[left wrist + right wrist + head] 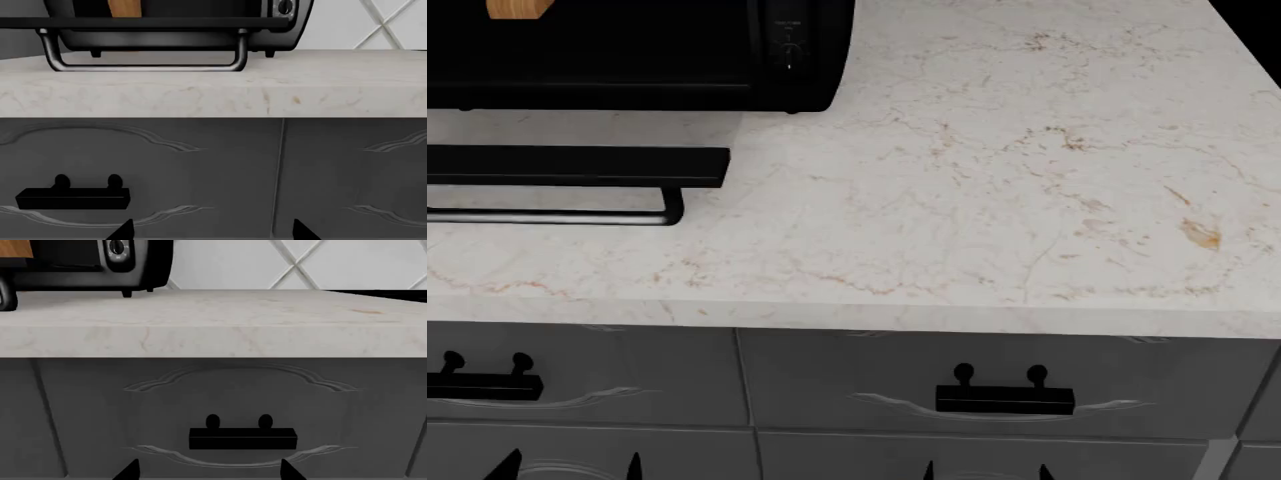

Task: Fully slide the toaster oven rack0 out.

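Left wrist view: toaster oven (200,20) sitting near the table (213,95) front edge, door (143,22) lying open, left end effector (212,231) showing spread tips holding nothing; head view: oven at the far left corner; right wrist view: right end effector (210,470) spread, holding nothing, rack0 not showing.

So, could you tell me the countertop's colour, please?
The countertop is cream marble with tan veins; head view.

Toaster oven (627,60) cropped at frame edges, rack0 hidden inside; only gripper jaws' tips visible.
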### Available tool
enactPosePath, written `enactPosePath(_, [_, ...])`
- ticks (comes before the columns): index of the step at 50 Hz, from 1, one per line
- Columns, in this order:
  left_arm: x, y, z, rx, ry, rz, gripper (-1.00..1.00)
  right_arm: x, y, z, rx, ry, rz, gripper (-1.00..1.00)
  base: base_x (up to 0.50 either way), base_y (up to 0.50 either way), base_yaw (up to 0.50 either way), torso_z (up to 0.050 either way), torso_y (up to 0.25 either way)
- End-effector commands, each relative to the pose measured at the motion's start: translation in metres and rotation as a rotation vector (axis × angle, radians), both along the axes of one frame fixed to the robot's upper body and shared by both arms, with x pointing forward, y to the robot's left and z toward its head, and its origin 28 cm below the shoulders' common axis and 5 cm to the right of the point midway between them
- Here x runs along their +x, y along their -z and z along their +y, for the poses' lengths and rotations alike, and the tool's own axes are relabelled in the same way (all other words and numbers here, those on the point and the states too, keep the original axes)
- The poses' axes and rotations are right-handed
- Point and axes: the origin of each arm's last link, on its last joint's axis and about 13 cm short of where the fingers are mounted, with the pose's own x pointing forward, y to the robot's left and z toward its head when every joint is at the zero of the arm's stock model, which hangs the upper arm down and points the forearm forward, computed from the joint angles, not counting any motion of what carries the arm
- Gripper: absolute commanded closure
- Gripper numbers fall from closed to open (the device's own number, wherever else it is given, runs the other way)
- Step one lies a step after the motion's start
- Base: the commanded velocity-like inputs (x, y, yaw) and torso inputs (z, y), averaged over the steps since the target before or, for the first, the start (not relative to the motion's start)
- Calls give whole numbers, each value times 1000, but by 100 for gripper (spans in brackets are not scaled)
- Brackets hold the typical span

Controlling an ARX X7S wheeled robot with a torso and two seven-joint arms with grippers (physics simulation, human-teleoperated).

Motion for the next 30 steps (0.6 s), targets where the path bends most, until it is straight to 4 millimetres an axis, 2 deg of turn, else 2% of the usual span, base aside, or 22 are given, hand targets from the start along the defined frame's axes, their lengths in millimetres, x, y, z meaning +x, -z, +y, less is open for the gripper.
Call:
enactPosePath(1, [0,0,0,0,0,0,-100,0,0,0,0,0,0,-100,0,0,0,0,0])
enactPosePath(16, [-4,-3,1,8,-12,-35,-100,-1,-2,-2,59,34,13,-100,0,0,0,0,0])
enactPosePath(19, [-8,-14,1,55,1,-71,-100,-1,-14,-4,38,65,25,-100,0,0,0,0,0])
enactPosePath(20, [-10,-18,2,42,-3,-60,-100,-1,-20,-3,-21,60,32,-100,0,0,0,0,0])
enactPosePath(24, [-13,-36,5,121,35,-100,-100,-3,-46,-2,-11,25,4,-100,0,0,0,0,0])
enactPosePath(30, [-16,-65,7,83,5,-74,-100,-4,-72,-2,-72,58,20,-100,0,0,0,0,0])
